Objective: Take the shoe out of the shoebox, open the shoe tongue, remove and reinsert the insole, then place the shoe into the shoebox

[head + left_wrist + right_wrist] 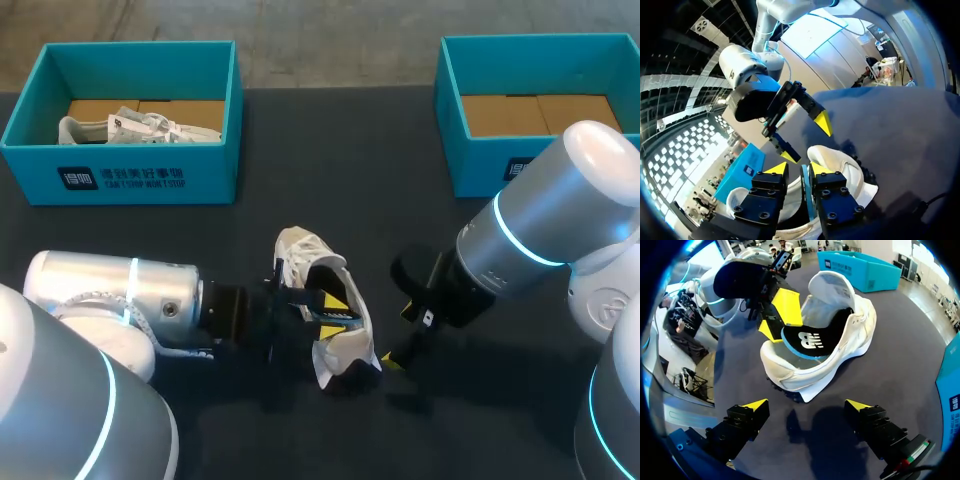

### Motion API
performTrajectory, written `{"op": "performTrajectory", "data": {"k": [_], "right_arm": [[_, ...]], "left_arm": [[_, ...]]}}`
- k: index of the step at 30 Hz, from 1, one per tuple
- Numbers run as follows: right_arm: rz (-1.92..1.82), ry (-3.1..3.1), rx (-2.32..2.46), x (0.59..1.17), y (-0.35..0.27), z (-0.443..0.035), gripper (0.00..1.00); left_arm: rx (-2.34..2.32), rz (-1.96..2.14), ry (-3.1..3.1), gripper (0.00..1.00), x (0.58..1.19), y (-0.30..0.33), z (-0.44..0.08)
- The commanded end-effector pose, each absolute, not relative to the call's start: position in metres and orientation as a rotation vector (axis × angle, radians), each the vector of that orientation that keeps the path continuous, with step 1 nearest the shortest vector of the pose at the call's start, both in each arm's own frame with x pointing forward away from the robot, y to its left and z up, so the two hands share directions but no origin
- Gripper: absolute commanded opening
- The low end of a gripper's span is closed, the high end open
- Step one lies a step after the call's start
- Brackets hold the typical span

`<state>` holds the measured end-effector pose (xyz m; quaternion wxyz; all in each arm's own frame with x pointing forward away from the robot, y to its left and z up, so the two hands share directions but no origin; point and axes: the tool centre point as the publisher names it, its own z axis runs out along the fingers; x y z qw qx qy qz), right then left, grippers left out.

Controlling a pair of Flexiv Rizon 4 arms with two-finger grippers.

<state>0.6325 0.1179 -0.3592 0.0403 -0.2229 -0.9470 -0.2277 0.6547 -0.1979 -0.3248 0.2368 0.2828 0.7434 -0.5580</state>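
Shoe [300, 255] is out on the tabletop [330, 150], just toward 6 o'clock of centre. Both shoeboxes are well apart from it: far-left shoebox [120, 180] at 10 o'clock with a second shoe [140, 125] inside, far-right shoebox [480, 160] at 2 o'clock.

Left gripper [796, 169] comes in from 9 o'clock, fingers nearly together and pinching the blue-rimmed edge of the insole [812, 337]. The rest of the insole sits inside the shoe. Right gripper [806, 405] is spread wide at the shoe's 4 o'clock side, near it but holding nothing.

Handling, my read:
- Insole is thin foam: light and floppy. It'll fold if pulled fast, so keep the pinch at the rim and peel along its length.
- Shoe is light, with a soft upper and a stiffer sole, so it'll likely drag or lift along with the insole.
- Brace it with the right gripper on the collar or sole sidewall, not on the loose fabric.
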Motion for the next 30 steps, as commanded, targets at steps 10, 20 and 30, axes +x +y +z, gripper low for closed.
{"op": "performTrajectory", "data": {"k": [10, 20, 30], "right_arm": [[-0.702, -2.900, -0.684, 0.632, 0.118, -0.360, 1.00], [-0.702, -2.900, -0.684, 0.632, 0.118, -0.360, 1.00], [-0.681, -2.925, -0.653, 0.634, 0.108, -0.352, 1.00]], "left_arm": [[0.816, -1.579, 2.059, 0.30, 0.652, -0.176, -0.301], [0.975, -1.494, 2.119, 0.31, 0.670, -0.156, -0.279], [1.229, -1.330, 2.214, 0.31, 0.677, -0.146, -0.264]]}}
